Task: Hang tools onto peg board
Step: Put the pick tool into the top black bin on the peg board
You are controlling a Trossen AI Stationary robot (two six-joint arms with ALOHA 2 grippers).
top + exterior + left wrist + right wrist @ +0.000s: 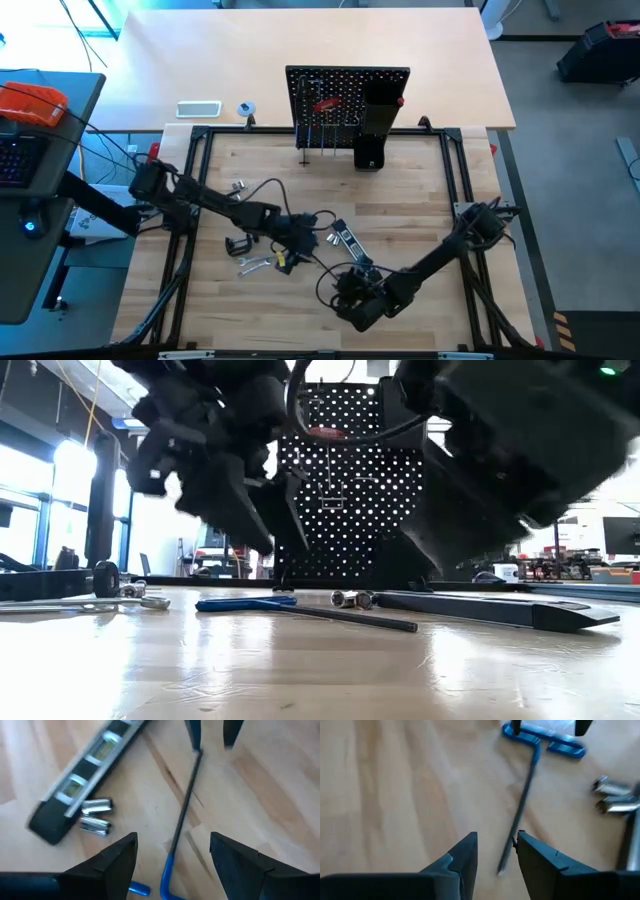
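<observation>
Right claw (496, 851) part-open astride hex key (522, 815) shaft tip; left claw (172, 857) part-open, empty, over handle end.

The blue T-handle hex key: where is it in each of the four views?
High view: hardly visible, hidden among the two arms near the table's middle.
Low view: blue T-handle hex key flat on the table, centre-left.
Left wrist view: shaft between both jaws.
Right wrist view: handle far, shaft tip at the jaws.
Shared landmark: black-and-silver bar beside it.
</observation>
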